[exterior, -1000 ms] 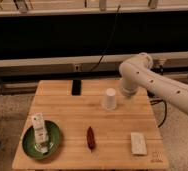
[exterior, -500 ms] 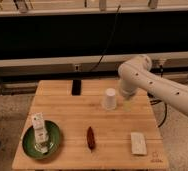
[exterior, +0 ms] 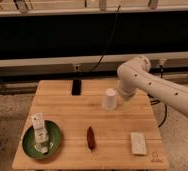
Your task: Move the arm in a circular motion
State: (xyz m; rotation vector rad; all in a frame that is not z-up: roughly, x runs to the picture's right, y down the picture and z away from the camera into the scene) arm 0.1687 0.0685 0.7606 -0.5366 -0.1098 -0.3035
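Observation:
The large glossy white arm [exterior: 162, 90] reaches in from the right over the wooden table [exterior: 67, 107]. Its bulbous elbow joint [exterior: 134, 72] with small dark dots hangs above the table's back right. From the elbow a short segment drops toward the tabletop. My gripper [exterior: 121, 96] is at that lower end, just right of a small white paper cup [exterior: 109, 98] and close to it. The arm's own body mostly hides the gripper.
A flat black object [exterior: 76, 87] lies at the table's back edge. A green plate [exterior: 51, 145] at front left holds a white carton [exterior: 38, 126]. A red chili-like item [exterior: 90, 136] lies front centre and a white packet [exterior: 138, 142] front right. A dark cable hangs behind.
The elbow has shifted slightly left and down, bringing the arm's lower end closer to the paper cup. The objects on the table have not moved.

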